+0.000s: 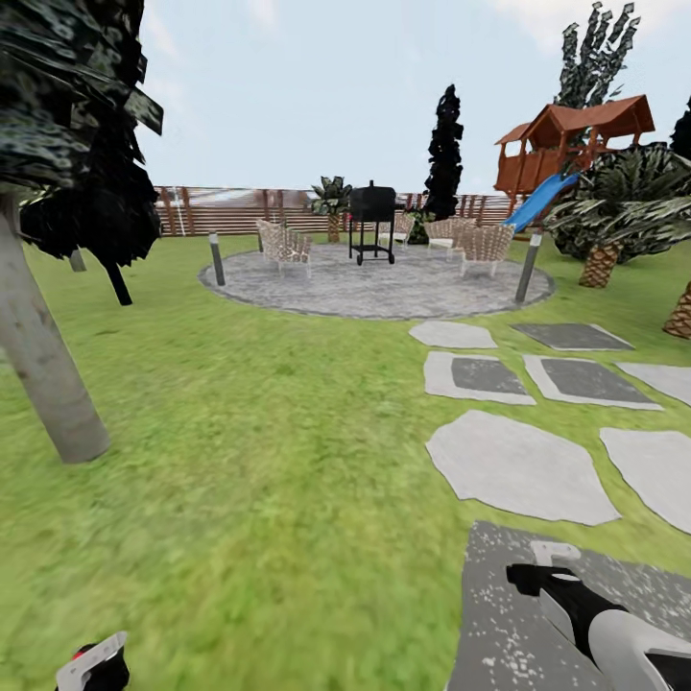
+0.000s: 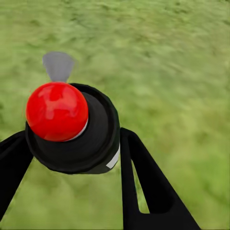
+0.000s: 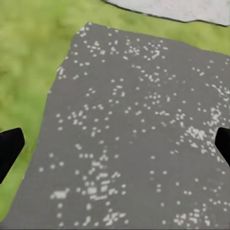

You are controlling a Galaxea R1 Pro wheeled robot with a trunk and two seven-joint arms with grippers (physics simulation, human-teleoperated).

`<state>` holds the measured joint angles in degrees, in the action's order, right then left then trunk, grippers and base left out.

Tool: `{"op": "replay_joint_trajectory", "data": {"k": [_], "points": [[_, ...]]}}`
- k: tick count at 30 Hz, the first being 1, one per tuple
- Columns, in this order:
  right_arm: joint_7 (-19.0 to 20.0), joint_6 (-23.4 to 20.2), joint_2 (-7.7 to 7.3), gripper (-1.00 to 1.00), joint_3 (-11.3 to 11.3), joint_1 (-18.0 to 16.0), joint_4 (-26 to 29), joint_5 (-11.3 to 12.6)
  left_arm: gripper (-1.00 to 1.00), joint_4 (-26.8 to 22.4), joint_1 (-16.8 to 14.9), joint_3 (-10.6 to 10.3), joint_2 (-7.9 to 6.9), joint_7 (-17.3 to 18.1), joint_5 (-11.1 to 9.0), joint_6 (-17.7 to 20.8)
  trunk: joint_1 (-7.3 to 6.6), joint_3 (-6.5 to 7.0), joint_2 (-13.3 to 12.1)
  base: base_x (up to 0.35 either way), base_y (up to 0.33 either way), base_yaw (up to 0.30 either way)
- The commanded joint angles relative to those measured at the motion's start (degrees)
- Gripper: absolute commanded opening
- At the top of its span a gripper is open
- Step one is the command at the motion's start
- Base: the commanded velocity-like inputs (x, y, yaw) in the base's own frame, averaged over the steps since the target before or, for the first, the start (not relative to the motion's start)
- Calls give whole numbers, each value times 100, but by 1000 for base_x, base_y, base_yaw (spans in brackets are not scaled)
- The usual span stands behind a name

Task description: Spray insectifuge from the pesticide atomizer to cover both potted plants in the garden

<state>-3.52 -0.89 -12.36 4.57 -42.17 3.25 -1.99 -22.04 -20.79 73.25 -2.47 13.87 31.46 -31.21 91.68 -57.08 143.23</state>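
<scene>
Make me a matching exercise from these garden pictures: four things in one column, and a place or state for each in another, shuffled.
1. atomizer
2. barbecue grill
3. blue slide
4. right gripper

A. on the round paved patio
B. open above a speckled grey slab
C. held between the left gripper's fingers
D. coming down from the wooden playhouse

Pairs: 1-C, 2-A, 3-D, 4-B
</scene>
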Motion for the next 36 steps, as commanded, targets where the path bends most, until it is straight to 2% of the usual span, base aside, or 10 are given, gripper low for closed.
{"op": "replay_joint_trajectory", "data": {"k": [1,14,19,36], "points": [[-8,-10,-2,100,44,-2,2,-21,-100,3,-9,49,-1,46,18,-17,2,-5,2,271,243,246],[-8,-16,-3,100,44,-2,9,-14,-100,1,-8,49,-8,46,18,-16,2,-5,2,274,239,246],[-8,-16,-3,100,44,-2,9,-20,-100,1,-10,49,-8,46,18,-17,2,-5,2,302,95,233],[-8,-16,-3,100,44,-2,9,-21,-100,-2,-10,49,-8,46,18,-17,2,-5,2,331,1,10]]}}
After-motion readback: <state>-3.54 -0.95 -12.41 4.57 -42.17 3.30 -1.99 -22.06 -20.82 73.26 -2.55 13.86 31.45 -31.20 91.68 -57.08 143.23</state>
